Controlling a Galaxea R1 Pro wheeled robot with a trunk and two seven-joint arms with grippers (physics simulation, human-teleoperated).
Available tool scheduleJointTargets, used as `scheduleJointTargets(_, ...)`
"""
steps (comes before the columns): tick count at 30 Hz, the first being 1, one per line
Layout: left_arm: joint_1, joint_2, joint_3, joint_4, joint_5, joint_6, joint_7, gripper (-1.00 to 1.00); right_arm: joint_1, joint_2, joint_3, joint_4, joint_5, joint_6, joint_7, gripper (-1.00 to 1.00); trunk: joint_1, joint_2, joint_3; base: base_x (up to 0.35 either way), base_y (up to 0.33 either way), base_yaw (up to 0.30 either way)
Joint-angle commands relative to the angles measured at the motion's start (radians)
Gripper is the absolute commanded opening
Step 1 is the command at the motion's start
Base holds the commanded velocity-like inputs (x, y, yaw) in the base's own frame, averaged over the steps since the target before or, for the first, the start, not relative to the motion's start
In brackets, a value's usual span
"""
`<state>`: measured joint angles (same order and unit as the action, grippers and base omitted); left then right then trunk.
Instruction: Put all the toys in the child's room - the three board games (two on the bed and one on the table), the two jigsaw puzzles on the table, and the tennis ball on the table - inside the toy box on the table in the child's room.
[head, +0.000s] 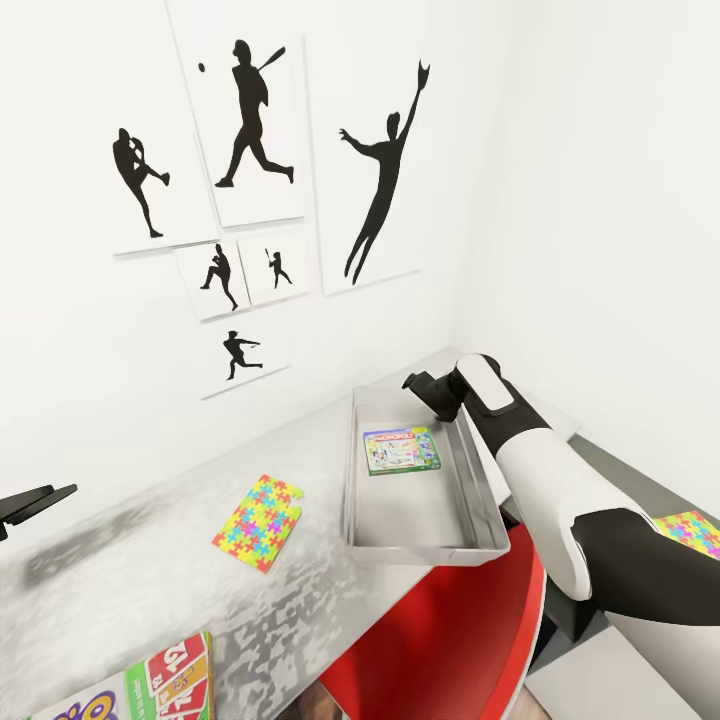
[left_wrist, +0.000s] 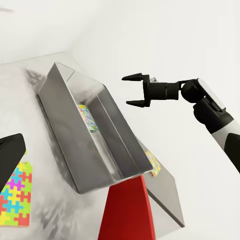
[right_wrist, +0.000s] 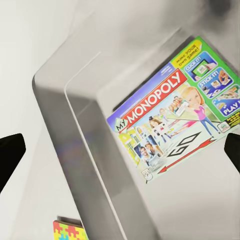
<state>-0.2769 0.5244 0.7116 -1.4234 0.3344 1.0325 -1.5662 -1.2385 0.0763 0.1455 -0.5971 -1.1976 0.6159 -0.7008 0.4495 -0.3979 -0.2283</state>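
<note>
Pale board game (head: 401, 450) below open right jaws (head: 418, 386)

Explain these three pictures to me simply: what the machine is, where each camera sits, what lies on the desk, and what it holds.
This is a simulated two-armed robot. The wide picture comes from its head; the other two from cameras at its wrists. The right gripper, open and empty, hovers above the light grey rectangular toy box on the pale grey-white table. Inside lies the pale green Monopoly game box. One bright multicoloured jigsaw puzzle square lies beside the box, and a green-and-red game box at the near edge. The left gripper's state is unclear.
</note>
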Motion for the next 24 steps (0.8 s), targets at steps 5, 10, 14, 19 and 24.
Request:
scheduleJointTargets(5,-0.001,0.0,0.0,0.0,-0.001,0.011,-0.005,1.0,-0.001,-0.001,0.003,-0.001,-0.009,0.001,-0.008,1.0,0.001,-0.002,-0.002,-0.117,0.0,0.0)
scheduleJointTargets(10,-0.001,0.0,0.0,0.0,-0.001,0.011,-0.005,1.0,-0.001,-0.001,0.004,-0.002,-0.009,0.001,-0.008,1.0,0.001,-0.002,-0.002,-0.253,0.0,0.0)
scheduleJointTargets(14,-0.001,0.0,0.0,0.0,0.0,0.011,-0.005,1.0,-0.001,-0.001,0.005,-0.004,-0.01,0.001,-0.008,1.0,0.001,-0.002,-0.002,-0.293,0.0,0.0)
scheduleJointTargets(19,-0.001,0.0,0.0,0.0,-0.001,0.011,-0.005,1.0,-0.001,-0.001,0.005,-0.005,-0.01,0.001,-0.008,1.0,0.001,-0.002,-0.001,-0.284,0.0,-0.004)
scheduleJointTargets(24,-0.001,0.0,0.0,0.0,-0.001,0.011,-0.005,1.0,-0.001,-0.001,0.005,-0.007,-0.008,0.001,-0.008,1.0,0.001,-0.002,0.004,-0.155,0.0,-0.052)
